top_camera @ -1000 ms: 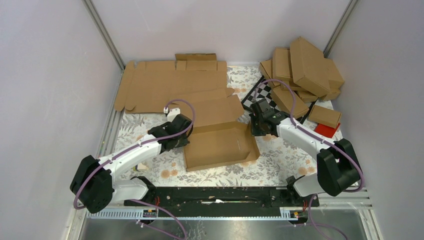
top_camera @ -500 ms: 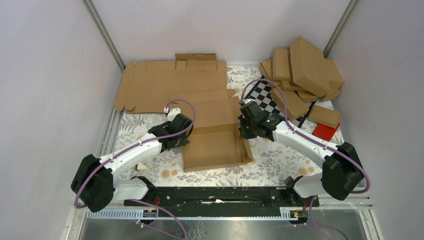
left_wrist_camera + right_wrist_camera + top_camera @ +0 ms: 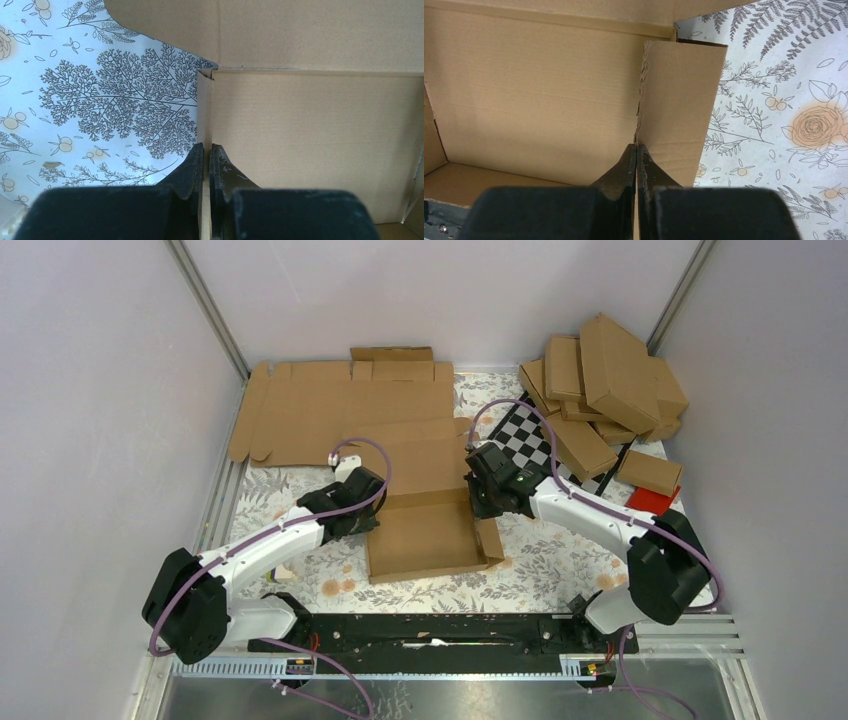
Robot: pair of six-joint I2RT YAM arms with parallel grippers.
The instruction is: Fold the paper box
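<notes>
The box point(image 3: 425, 535) sits on the surface point(image 3: 540, 562) between the arms, each equally near, with the left gripper point(image 3: 206, 150) pinching its raised left wall point(image 3: 204, 112) and the right gripper point(image 3: 636, 149) pinching its right wall point(image 3: 681, 95).

A robot test cell in a lab.
Blank pale walls point(image 3: 100, 390) on aluminium posts point(image 3: 205, 305) close in a table under a floral cloth point(image 3: 540, 560). The left arm point(image 3: 265, 545) and right arm point(image 3: 590, 512) stand on a black rail point(image 3: 380, 625) with the paper box point(image 3: 420, 535) between them, beside a checkered board point(image 3: 530, 435) and heaped folded cartons point(image 3: 610, 370).
</notes>
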